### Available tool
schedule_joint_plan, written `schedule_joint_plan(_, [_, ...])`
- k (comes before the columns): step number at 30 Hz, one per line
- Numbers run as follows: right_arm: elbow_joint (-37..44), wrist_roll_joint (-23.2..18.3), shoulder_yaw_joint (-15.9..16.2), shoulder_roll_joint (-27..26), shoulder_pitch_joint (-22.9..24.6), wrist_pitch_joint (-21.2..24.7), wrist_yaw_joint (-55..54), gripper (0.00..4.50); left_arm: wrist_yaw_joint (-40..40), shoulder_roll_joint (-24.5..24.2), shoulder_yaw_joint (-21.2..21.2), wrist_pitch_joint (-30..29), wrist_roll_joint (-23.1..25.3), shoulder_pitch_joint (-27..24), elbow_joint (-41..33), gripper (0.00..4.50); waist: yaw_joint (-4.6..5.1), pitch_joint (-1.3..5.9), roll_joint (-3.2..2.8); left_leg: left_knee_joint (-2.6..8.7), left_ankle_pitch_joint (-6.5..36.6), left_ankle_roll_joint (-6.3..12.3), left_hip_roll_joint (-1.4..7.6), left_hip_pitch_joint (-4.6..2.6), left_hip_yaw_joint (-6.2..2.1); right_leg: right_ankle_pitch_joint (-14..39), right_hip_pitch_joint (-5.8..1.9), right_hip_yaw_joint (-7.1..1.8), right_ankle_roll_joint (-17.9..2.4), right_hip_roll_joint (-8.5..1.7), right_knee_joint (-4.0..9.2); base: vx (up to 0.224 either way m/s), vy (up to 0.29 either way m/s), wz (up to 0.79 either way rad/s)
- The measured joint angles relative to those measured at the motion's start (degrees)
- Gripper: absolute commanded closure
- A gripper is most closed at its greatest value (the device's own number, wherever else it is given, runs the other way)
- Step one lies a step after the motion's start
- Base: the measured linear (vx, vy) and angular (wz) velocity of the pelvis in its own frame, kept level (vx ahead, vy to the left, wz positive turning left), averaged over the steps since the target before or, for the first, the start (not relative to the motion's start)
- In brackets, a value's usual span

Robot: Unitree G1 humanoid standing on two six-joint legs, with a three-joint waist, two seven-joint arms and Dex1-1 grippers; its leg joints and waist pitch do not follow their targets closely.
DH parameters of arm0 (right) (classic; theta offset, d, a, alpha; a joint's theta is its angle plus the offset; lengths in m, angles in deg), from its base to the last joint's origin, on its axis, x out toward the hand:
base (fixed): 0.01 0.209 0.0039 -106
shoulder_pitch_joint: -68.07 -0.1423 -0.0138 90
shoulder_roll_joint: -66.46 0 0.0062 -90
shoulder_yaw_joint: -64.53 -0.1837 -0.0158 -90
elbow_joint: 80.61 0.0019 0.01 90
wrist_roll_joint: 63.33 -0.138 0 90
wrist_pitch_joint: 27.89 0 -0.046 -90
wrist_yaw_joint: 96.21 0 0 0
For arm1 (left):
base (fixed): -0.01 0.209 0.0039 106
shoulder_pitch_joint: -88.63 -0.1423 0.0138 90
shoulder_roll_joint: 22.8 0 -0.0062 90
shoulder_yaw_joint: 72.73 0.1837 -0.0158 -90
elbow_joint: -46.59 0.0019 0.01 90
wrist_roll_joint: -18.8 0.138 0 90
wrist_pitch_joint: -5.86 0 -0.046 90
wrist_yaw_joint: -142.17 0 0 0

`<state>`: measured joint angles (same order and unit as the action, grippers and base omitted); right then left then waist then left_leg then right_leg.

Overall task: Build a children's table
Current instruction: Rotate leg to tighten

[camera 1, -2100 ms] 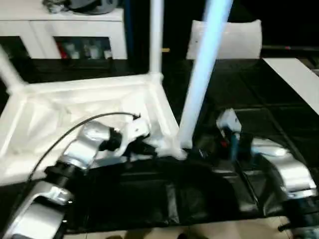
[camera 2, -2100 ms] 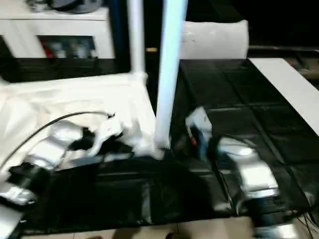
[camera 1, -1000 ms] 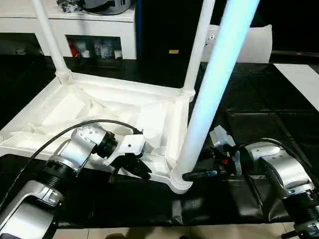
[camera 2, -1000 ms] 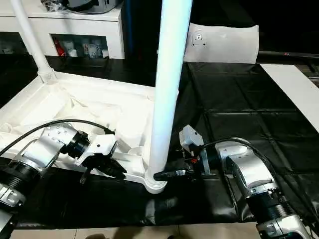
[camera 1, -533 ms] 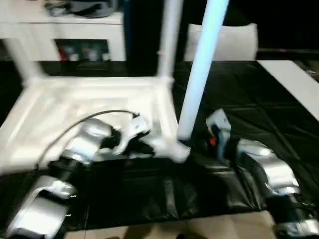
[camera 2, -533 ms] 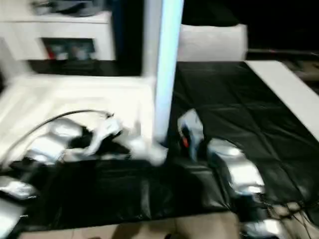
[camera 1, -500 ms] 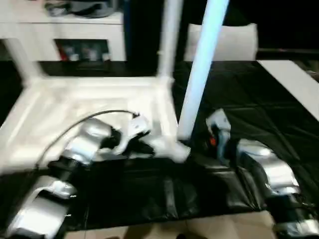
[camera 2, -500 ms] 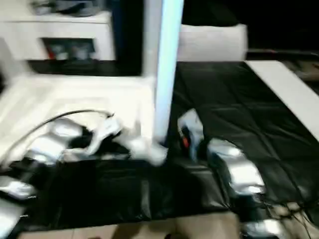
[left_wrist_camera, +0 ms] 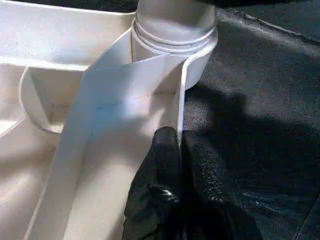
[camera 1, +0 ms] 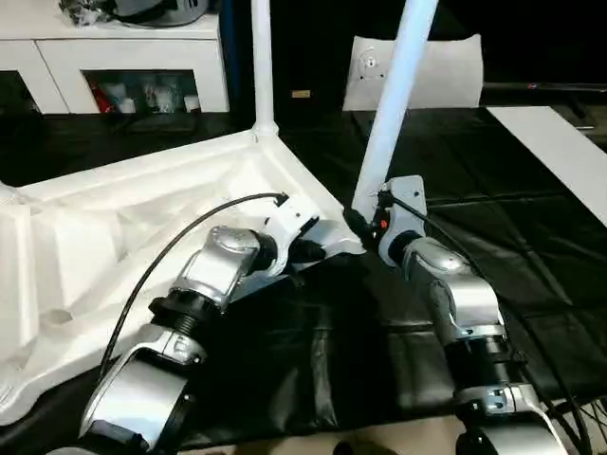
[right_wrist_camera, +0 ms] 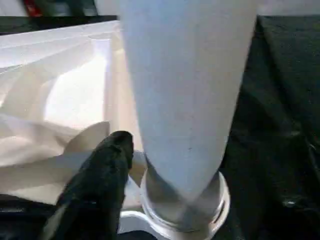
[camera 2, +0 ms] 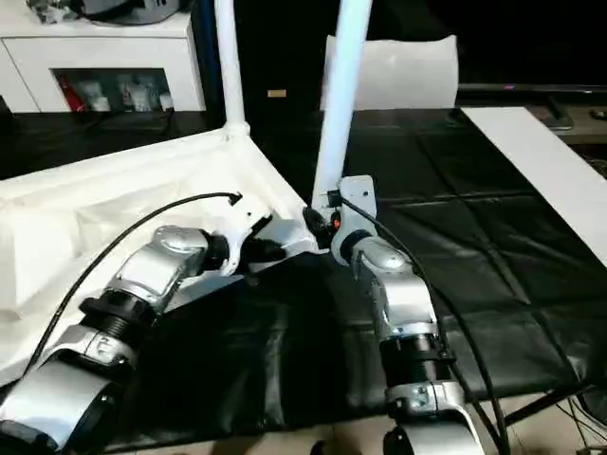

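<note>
Your table point(camera 1: 114, 227) is lying upside down on the black cover point(camera 1: 531, 237), ribbed underside facing up. It is taking up the left half of the head views. One corner is pointing toward the middle of the scene, between your two arms.

Two legs are standing up from it. The near leg point(camera 1: 394, 104) is rising out of the corner socket point(left_wrist_camera: 175, 30) closest to your grippers, leaning slightly to the right. The far leg point(camera 1: 262, 66) is standing at the corner behind it, close to upright.

Your left gripper point(left_wrist_camera: 176, 150) is reaching in from the left to the near corner. Its two black fingers are pressed together, pinching the thin white rim of the table just beside the socket. In the left wrist view the rim edge is running right between the fingertips.

Your right gripper point(camera 1: 358, 227) is sitting at the base of the near leg, on its right side. In the right wrist view one black finger point(right_wrist_camera: 97, 180) is lying to one side of the leg, close to the socket collar. Its partner is hidden, so you cannot tell whether this gripper is spread or clamping the leg.

A white cabinet point(camera 1: 133, 57) is standing behind the table, and a white board point(camera 1: 560, 152) is lying at the far right.
</note>
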<state>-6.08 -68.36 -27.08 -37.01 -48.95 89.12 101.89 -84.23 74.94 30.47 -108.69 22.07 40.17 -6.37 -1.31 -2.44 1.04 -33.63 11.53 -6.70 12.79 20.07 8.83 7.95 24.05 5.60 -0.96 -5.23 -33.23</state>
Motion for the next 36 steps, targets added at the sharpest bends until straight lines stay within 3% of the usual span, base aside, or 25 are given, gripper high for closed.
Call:
schedule_joint_plan(6, [3.1, -2.2, 2.2, 5.3, 3.4, -1.5, 9.1, 0.85, -4.8, -2.4, 1.4, 2.1, -0.2, -1.8, -2.5, 4.5, -0.34, -0.08, -0.12, 0.01, 0.0, -0.03, 0.05, -0.04, 0.04, 0.0, 0.02, -0.02, 0.0, 0.05, -0.02, 0.0, 0.0, 0.0])
schedule_joint_plan(12, [6.9, -4.7, 5.6, 16.1, 7.0, -4.6, 26.3, 0.37, -16.6, -9.1, 3.3, 11.2, -2.1, -5.4, -4.3, 4.5, -0.67, -0.1, -0.17, -0.01, 0.0, -0.06, 0.07, -0.11, 0.04, 0.0, -0.06, -0.01, 0.0, 0.04, -0.05, 0.0, 0.0, 0.0])
schedule_joint_plan(18, [8.8, -7.6, 9.8, 22.9, 7.7, -5.5, 41.0, 0.37, -27.5, -14.1, 6.0, 16.9, -2.7, -6.1, -4.9, 4.5, -2.09, -0.11, -0.17, -0.2, 0.0, -0.08, 0.07, -0.1, 0.04, 0.1, -0.21, -0.04, 0.1, -0.03, -0.08, 0.0, 0.0, 0.0])
schedule_joint_plan(23, [8.5, -8.9, 11.2, 26.4, 8.0, -7.9, 50.5, 0.37, -34.3, -17.4, 7.6, 20.0, -3.4, -6.5, -5.9, 4.5, -2.32, -0.09, -0.15, -0.27, 0.0, -0.08, 0.07, -0.09, 0.04, 0.0, -0.25, -0.11, 0.0, -0.05, -0.18, 0.0, 0.0, 0.0])
schedule_joint_plan(28, [8.3, -10.4, 13.3, 27.8, 7.5, -7.9, 56.3, 0.82, -38.5, -18.9, 8.9, 22.2, -3.6, -7.0, -7.2, 4.5, -2.56, -0.07, -0.08, -0.26, 0.0, -0.08, 0.08, -0.1, 0.04, 0.0, -0.24, -0.09, 0.0, -0.05, -0.25, 0.0, 0.0, 0.0])
schedule_joint_plan(36, [8.3, -11.5, 15.2, 28.1, 7.2, -7.9, 61.3, 1.52, -42.5, -19.9, 11.1, 23.8, -3.6, -7.3, -9.4, 4.5, -3.85, -0.04, 0.02, -0.29, 0.0, -0.1, 0.1, -0.11, 0.04, 0.1, -0.24, -0.1, 0.1, -0.05, -0.29, 0.0, 0.0, 0.0])
